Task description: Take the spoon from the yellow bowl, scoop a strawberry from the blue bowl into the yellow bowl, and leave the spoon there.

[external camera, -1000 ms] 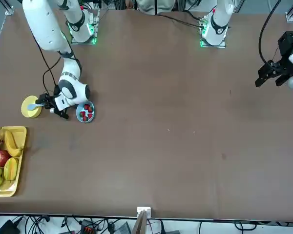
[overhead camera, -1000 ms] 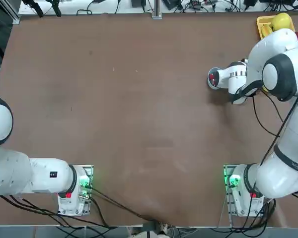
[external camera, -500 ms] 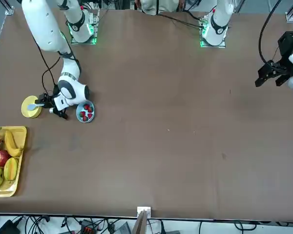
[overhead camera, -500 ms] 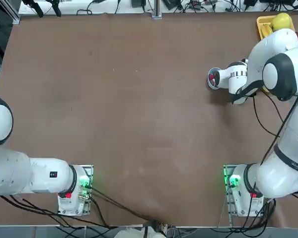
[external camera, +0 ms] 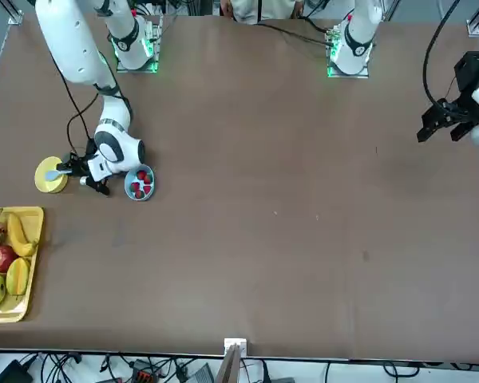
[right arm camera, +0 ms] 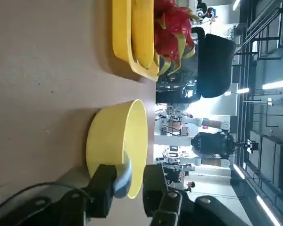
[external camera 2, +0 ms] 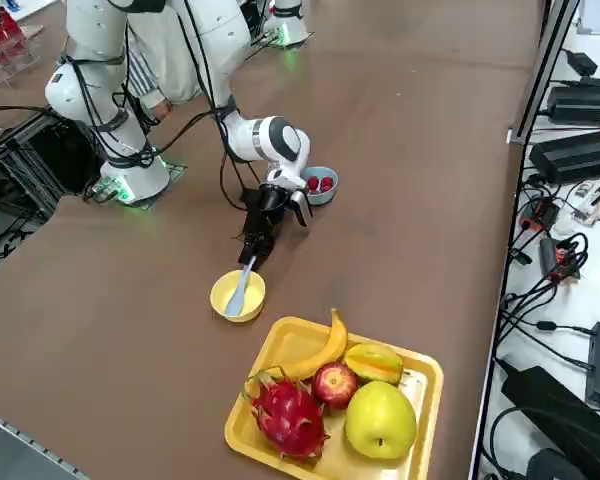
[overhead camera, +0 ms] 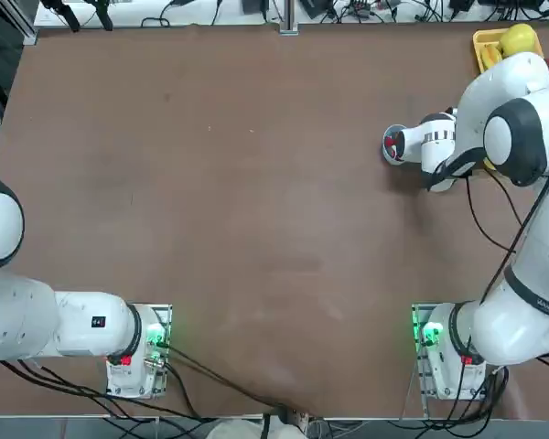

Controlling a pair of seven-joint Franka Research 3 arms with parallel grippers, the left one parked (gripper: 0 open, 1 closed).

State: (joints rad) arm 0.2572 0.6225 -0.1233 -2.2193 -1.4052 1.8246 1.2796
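Observation:
The yellow bowl (external camera: pixel 41 183) (external camera 2: pixel 220 296) (right arm camera: pixel 114 136) sits near the table edge beside the fruit tray. The pale spoon (external camera: pixel 58 172) (external camera 2: pixel 240 288) lies in it, its handle sticking out over the rim toward the blue bowl (external camera: pixel 128 190) (external camera 2: pixel 326 198) (overhead camera: pixel 385 146), which holds several red strawberries (external camera: pixel 140 183). My right gripper (external camera: pixel 77 174) (external camera 2: pixel 252 254) (right arm camera: pixel 127 190) is low at the yellow bowl's rim, fingers on either side of the spoon's handle (right arm camera: pixel 123 180). One finger touches the handle; a narrow gap remains at the other. The arm hides the yellow bowl in the top view.
A rectangular yellow tray (external camera 2: pixel 420 368) (external camera: pixel 30 275) (right arm camera: pixel 122 40) with banana, apple, dragon fruit and other fruit lies just beyond the yellow bowl, by the table corner. Cables hang off the right arm's wrist (external camera 2: pixel 225 150).
The right arm has stayed at the yellow bowl; the front view shows little else differing.

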